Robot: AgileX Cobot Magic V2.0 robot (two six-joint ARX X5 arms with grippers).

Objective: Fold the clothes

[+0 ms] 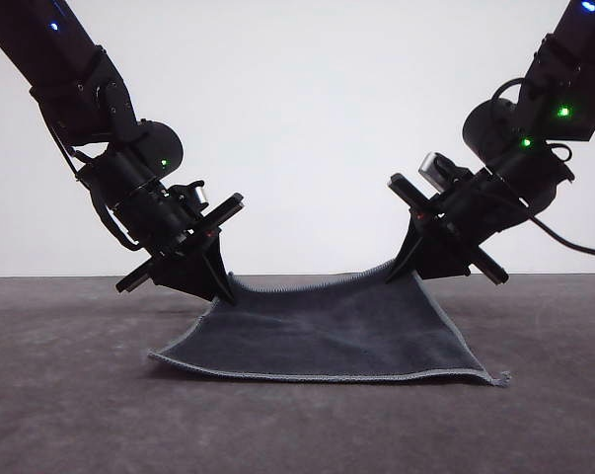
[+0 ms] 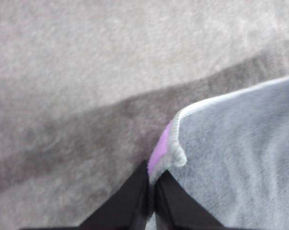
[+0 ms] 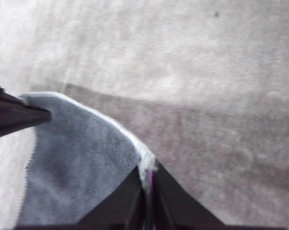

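From the front we see the cloth [image 1: 327, 336] lying grey face up on the dark table [image 1: 60, 415], its near edge flat and its two far corners raised. Our left gripper [image 1: 221, 289] pinches the far corner at about ten o'clock of the cloth, and our right gripper [image 1: 408, 269] pinches the far corner at about two o'clock, held a little higher, so the far edge sags between them.

In the left wrist view, the left gripper [image 2: 152, 191] has its fingers pressed together on the cloth [image 2: 240, 158] corner, where a sliver of the purple underside curls out.

In the right wrist view, the right gripper [image 3: 147, 189] is likewise closed tight on its corner of the cloth [image 3: 82, 158].

We judge the fold barely begun: both far corners are gripped and lifted, but no layer is turned over yet. Carrying the far edge over to the near edge and releasing remain.
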